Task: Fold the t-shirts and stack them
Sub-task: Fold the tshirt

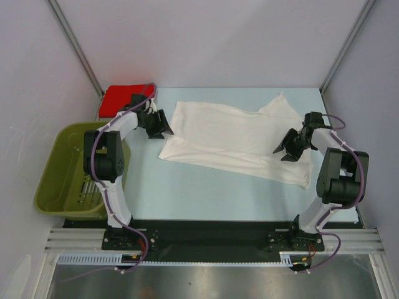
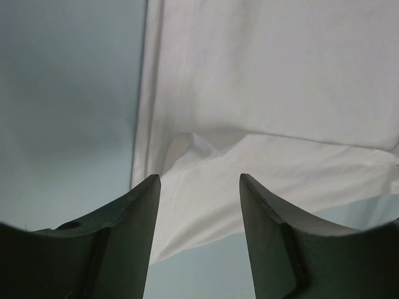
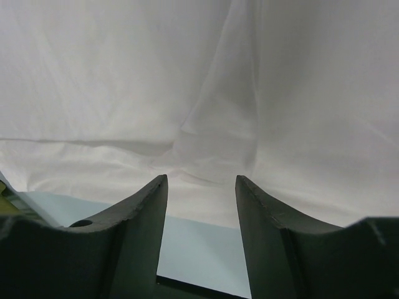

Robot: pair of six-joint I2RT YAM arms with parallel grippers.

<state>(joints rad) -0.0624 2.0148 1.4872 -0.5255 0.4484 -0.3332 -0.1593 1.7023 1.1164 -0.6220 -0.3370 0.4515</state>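
Note:
A large white t-shirt (image 1: pixel 230 140) lies spread across the pale blue table, partly folded, its plain side up. A red t-shirt (image 1: pixel 124 96) lies folded at the back left corner. My left gripper (image 1: pixel 161 128) hovers at the white shirt's left edge, open, with nothing between its fingers; in the left wrist view (image 2: pixel 199 180) the cloth (image 2: pixel 262 93) lies just beyond the tips. My right gripper (image 1: pixel 283 149) stands over the shirt's right part, open and holding nothing; the right wrist view (image 3: pixel 201 180) shows white cloth (image 3: pixel 187 81) ahead of the tips.
An olive-green plastic basket (image 1: pixel 53 171) stands off the table's left side beside the left arm. White walls and metal frame posts enclose the back and sides. The black base rail (image 1: pixel 212 233) runs along the near edge.

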